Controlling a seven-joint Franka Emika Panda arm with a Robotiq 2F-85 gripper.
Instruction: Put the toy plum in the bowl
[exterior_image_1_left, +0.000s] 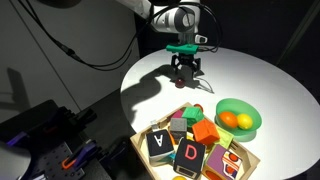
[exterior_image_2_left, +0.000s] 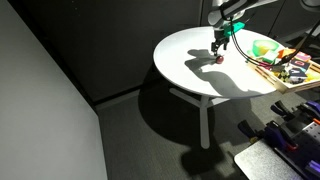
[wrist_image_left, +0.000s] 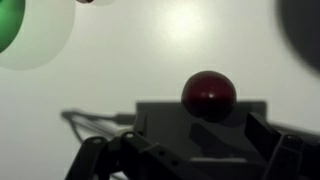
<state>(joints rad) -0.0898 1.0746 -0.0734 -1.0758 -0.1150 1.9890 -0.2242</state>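
The toy plum (wrist_image_left: 208, 93), a small dark maroon ball, lies on the white round table (exterior_image_1_left: 250, 75). In the wrist view it sits ahead of my gripper (wrist_image_left: 190, 138), between the lines of the two spread fingers. My gripper (exterior_image_1_left: 186, 72) is open and empty, low over the table, right by the plum (exterior_image_2_left: 221, 57). The green bowl (exterior_image_1_left: 250, 129) stands apart toward the table edge, with an orange ball (exterior_image_1_left: 230, 119) and a yellow ball (exterior_image_1_left: 243, 122) in it. The bowl also shows in an exterior view (exterior_image_2_left: 265, 46) and at the top left corner of the wrist view (wrist_image_left: 8, 25).
A wooden tray of letter and colour blocks (exterior_image_1_left: 190, 150) lies at the table edge next to the bowl; it also shows in an exterior view (exterior_image_2_left: 290, 68). Around the table the floor is dark, with equipment (exterior_image_1_left: 50, 140) beside it.
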